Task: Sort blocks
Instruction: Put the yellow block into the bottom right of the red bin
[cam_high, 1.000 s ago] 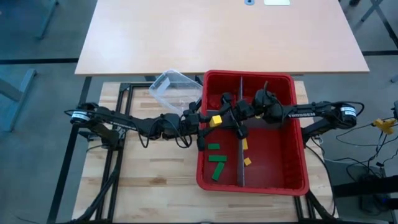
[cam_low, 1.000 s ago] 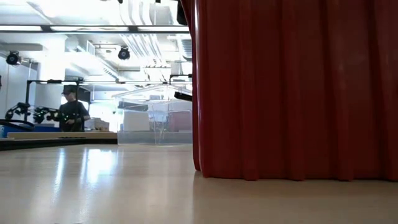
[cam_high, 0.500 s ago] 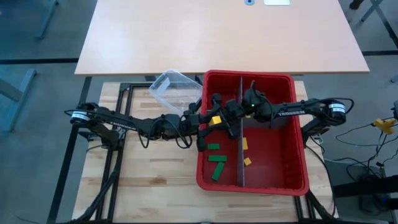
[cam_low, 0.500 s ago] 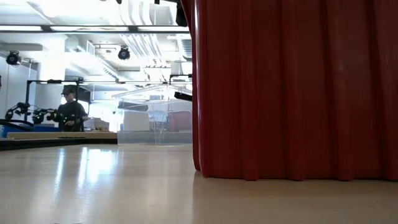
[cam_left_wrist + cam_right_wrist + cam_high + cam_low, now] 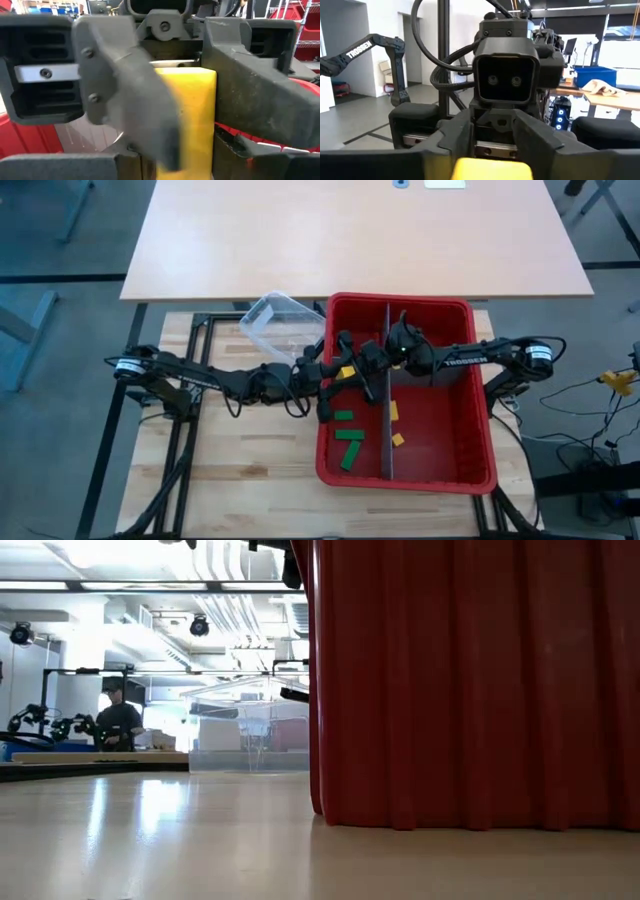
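A yellow block hangs in the air over the left compartment of the red bin, between my two grippers, which meet tip to tip. My left gripper reaches in from the table's left and is shut on the block. My right gripper reaches in from the right, its fingers against the block's other end. Three green blocks lie on the floor of the left compartment. Three yellow blocks lie in the right one. My left gripper pinches the yellow block at its left end between its two fingers, which come in level from the table's left. The block is lifted clear above the bin floor. My right gripper has one grey finger on each side of the block's right end. The fingers come in level from the table's right, facing the other gripper. The near finger is blurred where it meets the block.
A grey divider splits the bin lengthwise. A clear plastic tub stands on the table just beyond the bin's left corner. In the low view the bin's red wall fills the right half; a person stands far off.
My right gripper has moved toward the table's left, closing in on the yellow block in my left gripper. The left gripper and the block have kept still.
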Tool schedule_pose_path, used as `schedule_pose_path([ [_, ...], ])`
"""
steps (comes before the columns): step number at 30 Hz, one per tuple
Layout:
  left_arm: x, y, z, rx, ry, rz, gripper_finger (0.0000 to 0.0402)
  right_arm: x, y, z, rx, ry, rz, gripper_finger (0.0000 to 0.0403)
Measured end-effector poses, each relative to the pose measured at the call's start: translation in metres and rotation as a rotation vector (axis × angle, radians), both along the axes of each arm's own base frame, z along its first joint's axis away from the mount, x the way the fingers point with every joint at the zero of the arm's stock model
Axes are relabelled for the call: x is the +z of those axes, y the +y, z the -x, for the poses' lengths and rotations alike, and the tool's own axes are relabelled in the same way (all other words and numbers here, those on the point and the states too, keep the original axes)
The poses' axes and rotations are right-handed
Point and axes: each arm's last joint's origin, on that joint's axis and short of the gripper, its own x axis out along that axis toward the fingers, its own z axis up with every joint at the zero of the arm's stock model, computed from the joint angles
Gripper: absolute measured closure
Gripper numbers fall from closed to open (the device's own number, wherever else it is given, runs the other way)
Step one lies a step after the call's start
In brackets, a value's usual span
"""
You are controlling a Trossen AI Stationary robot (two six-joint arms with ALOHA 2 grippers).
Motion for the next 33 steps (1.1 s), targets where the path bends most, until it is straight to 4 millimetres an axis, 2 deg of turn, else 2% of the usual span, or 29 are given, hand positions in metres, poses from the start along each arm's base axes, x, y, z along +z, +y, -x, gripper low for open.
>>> schedule_pose_path([
  [2,0.0,0.0,0.0,0.004,0.001,-0.002,0.0294,0.0,0.0,0.0,-0.004,0.003,0.002,0.0311],
  [13,0.0,0.0,0.0,0.001,0.0,-0.01,0.0292,-0.002,0.0,0.0,-0.004,0.017,0.011,0.0312],
  [24,-0.002,-0.002,0.0,-0.024,0.018,-0.018,0.0155,0.008,0.001,0.017,-0.033,0.097,0.047,0.0312],
  [28,0.0,-0.001,0.0,-0.014,0.013,-0.019,0.0137,0.013,0.002,0.028,-0.075,0.143,0.071,0.0312],
  [33,0.008,-0.001,0.003,-0.004,-0.017,-0.019,0.0138,0.012,0.004,0.044,-0.122,0.274,0.073,0.0312],
])
